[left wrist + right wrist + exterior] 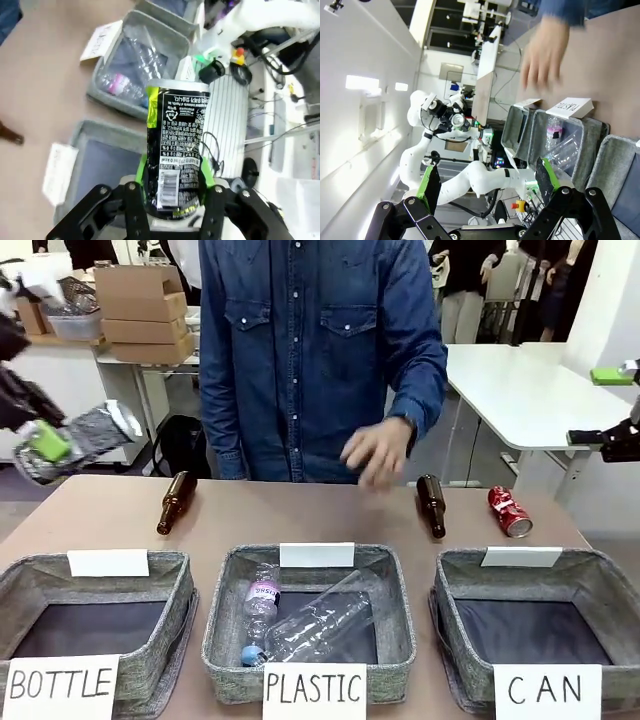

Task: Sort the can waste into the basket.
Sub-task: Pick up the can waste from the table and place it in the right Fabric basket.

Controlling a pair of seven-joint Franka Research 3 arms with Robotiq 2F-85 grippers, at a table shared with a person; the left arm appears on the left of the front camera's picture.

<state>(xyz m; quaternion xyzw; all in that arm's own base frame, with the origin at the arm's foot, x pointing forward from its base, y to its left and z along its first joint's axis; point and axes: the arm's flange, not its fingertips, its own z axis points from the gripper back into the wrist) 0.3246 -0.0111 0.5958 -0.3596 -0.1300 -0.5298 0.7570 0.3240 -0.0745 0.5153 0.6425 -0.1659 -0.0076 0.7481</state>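
My left gripper (175,202) is shut on the black can (177,145), green pads pressed to its sides, printed label facing the camera. In the front view it is held in the air at the far left (85,440), off the table's left end. The red dented can (510,512) lies on its side on the table, behind the grey basket signed "CAN" (600,585), whose dark floor is bare. My right gripper (590,407) hangs open in the air at the right edge, above and right of the red can; its fingers (431,185) stand wide apart with nothing between them.
A person in a denim shirt stands at the far side, one hand (378,452) moving over the table's middle. Two brown bottles (177,502) (431,505) lie on the table. The "PLASTIC" basket (225,625) holds clear bottles. The "BOTTLE" basket (175,600) sits at the left.
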